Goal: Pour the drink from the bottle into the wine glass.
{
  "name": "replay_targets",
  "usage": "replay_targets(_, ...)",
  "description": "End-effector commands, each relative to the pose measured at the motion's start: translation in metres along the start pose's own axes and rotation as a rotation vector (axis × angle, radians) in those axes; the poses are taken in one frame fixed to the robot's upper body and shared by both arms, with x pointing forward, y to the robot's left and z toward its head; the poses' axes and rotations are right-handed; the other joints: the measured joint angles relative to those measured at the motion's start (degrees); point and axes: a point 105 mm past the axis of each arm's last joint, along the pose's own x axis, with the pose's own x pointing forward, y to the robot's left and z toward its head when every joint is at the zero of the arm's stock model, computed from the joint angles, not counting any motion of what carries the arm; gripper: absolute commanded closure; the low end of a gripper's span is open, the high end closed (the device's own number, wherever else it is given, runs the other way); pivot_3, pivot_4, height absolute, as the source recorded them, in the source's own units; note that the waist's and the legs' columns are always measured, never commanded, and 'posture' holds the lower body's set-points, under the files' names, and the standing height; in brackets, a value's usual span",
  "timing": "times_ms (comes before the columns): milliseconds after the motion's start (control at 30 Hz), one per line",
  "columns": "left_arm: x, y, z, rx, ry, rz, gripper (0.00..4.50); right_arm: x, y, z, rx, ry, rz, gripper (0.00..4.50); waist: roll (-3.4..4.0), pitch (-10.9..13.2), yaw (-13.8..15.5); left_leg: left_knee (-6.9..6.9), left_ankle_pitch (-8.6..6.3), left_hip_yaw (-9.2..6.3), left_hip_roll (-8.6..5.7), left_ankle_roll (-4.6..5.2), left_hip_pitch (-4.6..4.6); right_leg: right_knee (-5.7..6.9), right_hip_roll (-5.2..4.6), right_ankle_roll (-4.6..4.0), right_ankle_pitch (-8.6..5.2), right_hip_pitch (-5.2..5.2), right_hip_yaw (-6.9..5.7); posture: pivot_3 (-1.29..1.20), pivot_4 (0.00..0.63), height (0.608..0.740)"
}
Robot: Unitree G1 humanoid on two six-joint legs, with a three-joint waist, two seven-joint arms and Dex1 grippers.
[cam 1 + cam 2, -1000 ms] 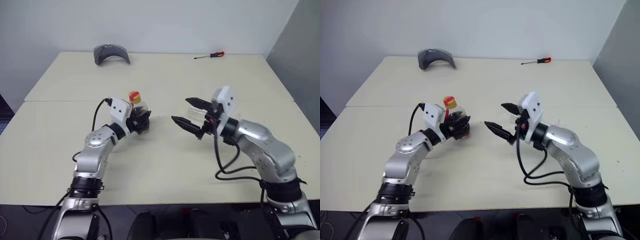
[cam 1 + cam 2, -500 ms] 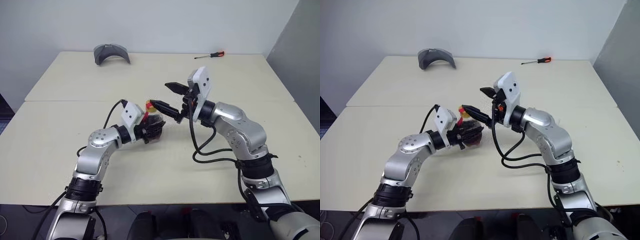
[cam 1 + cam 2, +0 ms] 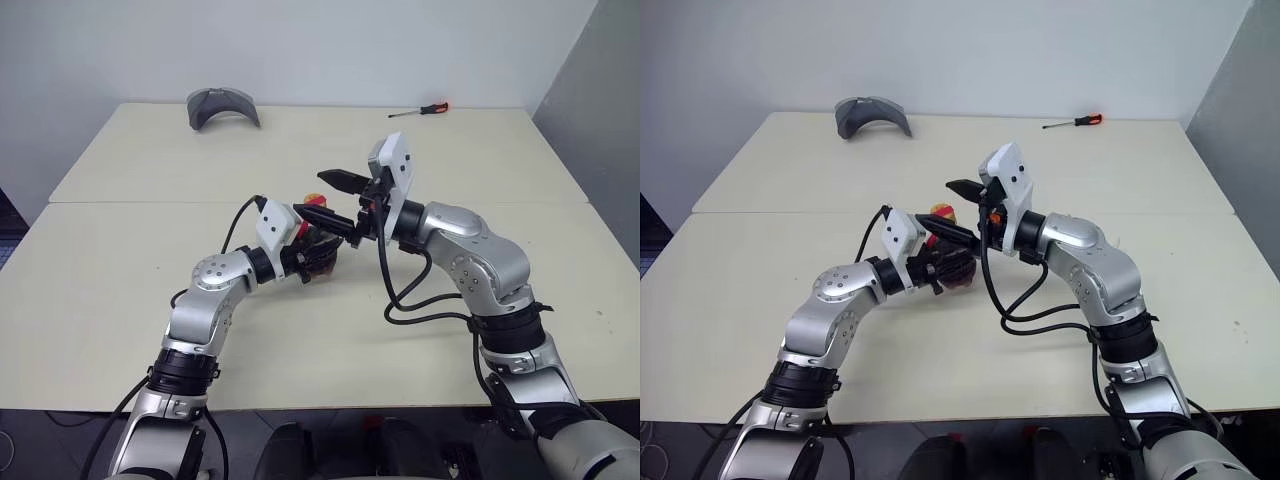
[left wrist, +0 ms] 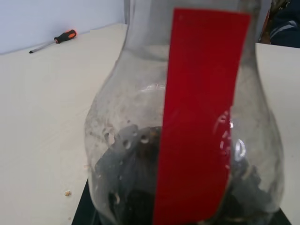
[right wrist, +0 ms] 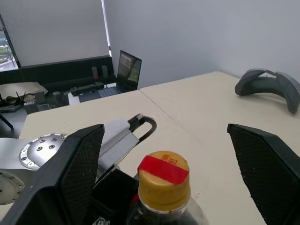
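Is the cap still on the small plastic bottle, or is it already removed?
It is on. The yellowish-orange cap sits on the neck of the small clear plastic bottle, with a red strip across its top.

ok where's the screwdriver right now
The screwdriver lies on the table's far edge on the robot's right, well beyond both arms and apart from the grey curved object at far left.

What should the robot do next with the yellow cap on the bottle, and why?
Probably close the right pincer on the yellow cap and twist it off. The left pincer already holds the bottle upright above the table, the cap is still on, and the right pincer's open fingers sit on either side of it. No drink can pour until the cap is off.
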Motion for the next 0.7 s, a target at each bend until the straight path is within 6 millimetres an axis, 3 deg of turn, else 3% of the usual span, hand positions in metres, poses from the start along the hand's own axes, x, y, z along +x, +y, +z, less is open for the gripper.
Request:
replay_targets(33, 0.001, 0.000, 0.019, 0.052, -0.058, -0.005, 2.85, 0.002, 0.003, 0.009, -0.042, -0.017, 0.026, 1.26, 0.00, 0.00, -0.02, 0.00, 0.00, 0.00, 0.00, 0.00, 0.00, 0.00, 0.00, 0.00, 0.00, 0.00, 0.00, 0.00, 0.150, 0.740)
replay_targets(233, 0.001, 0.001, 0.021, 0.055, -0.062, -0.005, 2.85, 0.003, 0.001, 0.007, -0.048, -0.007, 0.029, 3.26, 0.00, 0.00, -0.09, 0.00, 0.00, -0.01, 0.00, 0.00, 0.00, 0.00, 0.00, 0.00, 0.00, -0.01, 0.00, 0.00, 0.150, 0.740)
replay_targets(533, 0.002, -0.003, 0.026, 0.062, -0.074, -0.024, 2.85, 0.001, 0.001, 0.010, -0.066, -0.016, 0.050, 3.30, 0.00, 0.00, -0.10, 0.00, 0.00, -0.01, 0.00, 0.00, -0.01, -0.01, 0.00, 0.00, 0.00, -0.01, -0.01, 0.00, 0.150, 0.740)
replay_targets(700, -0.012, -0.029, 0.038, 0.068, -0.091, -0.124, 2.85, -0.014, 0.023, 0.020, -0.108, -0.054, 0.285, 3.30, 0.02, 0.01, -0.31, -0.01, 0.00, 0.00, 0.00, 0.00, -0.04, -0.04, 0.00, 0.00, 0.00, -0.01, 0.00, 0.00, 0.150, 0.740)
